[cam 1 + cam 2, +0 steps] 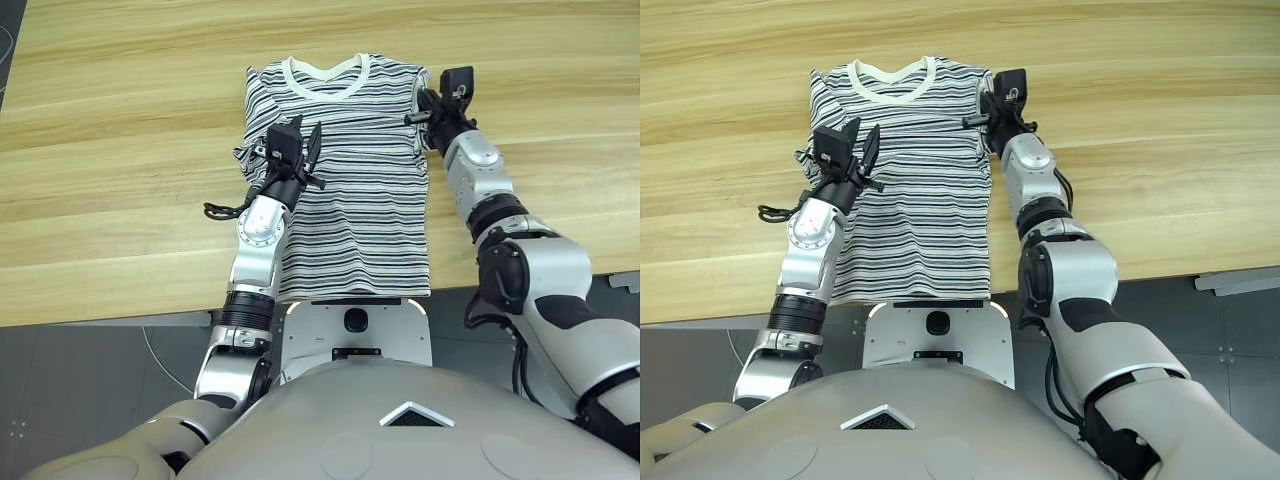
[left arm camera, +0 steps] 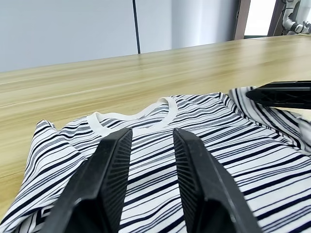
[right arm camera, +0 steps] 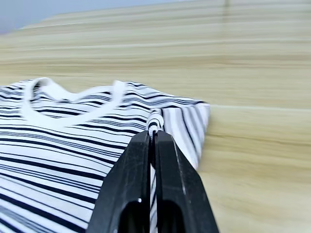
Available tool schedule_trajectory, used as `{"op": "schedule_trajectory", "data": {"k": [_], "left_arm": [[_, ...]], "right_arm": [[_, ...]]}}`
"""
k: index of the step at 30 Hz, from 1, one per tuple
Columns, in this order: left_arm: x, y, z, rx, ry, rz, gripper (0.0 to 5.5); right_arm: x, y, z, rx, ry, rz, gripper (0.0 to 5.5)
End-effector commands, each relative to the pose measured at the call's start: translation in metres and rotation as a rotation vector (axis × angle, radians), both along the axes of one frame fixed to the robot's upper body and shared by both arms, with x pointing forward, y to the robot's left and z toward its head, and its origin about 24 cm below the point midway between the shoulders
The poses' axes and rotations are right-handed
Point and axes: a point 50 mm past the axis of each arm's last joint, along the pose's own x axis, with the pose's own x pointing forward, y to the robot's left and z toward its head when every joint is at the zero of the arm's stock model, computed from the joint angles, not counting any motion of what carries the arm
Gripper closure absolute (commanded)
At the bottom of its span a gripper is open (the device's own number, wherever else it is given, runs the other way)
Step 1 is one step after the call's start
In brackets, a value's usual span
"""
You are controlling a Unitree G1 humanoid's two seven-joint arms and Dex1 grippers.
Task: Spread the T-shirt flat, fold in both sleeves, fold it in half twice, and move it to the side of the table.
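One striped T-shirt (image 1: 360,200) lies flat on the wooden table (image 1: 120,150), collar away from the robot, in the head view; the left gripper (image 1: 303,130) hangs over its left side, the right gripper (image 1: 424,108) at its right sleeve. The left wrist view shows fingers (image 2: 114,174) spread apart, empty. The right wrist view shows fingers (image 3: 141,165) pressed together, pinching sleeve fabric.

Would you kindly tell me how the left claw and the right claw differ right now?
The left claw is open and holds nothing; the right claw is shut on a pinch of the T-shirt. The left claw sits over the shirt's left side, the right claw at its right edge near the shoulder. Both are black, two-fingered.
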Motion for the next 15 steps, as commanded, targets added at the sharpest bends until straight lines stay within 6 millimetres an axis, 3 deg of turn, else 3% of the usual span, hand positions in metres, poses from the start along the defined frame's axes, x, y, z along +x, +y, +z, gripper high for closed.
{"op": "schedule_trajectory", "data": {"k": [1,6,12,15], "left_arm": [[0.003,0.0,0.001,-0.004,-0.008,0.015,3.93],[0.003,0.0,0.0,-0.008,-0.006,0.018,3.93],[0.003,-0.001,0.0,-0.011,-0.005,0.022,3.93],[0.003,-0.001,-0.001,-0.013,-0.003,0.024,3.93]], "right_arm": [[0.004,0.027,0.015,0.002,-0.05,0.09,5.39],[-0.004,0.052,0.007,-0.036,-0.001,0.158,5.39],[-0.007,0.055,0.0,-0.035,0.057,0.145,5.39],[-0.006,0.054,0.004,0.018,0.036,0.145,4.86]]}}
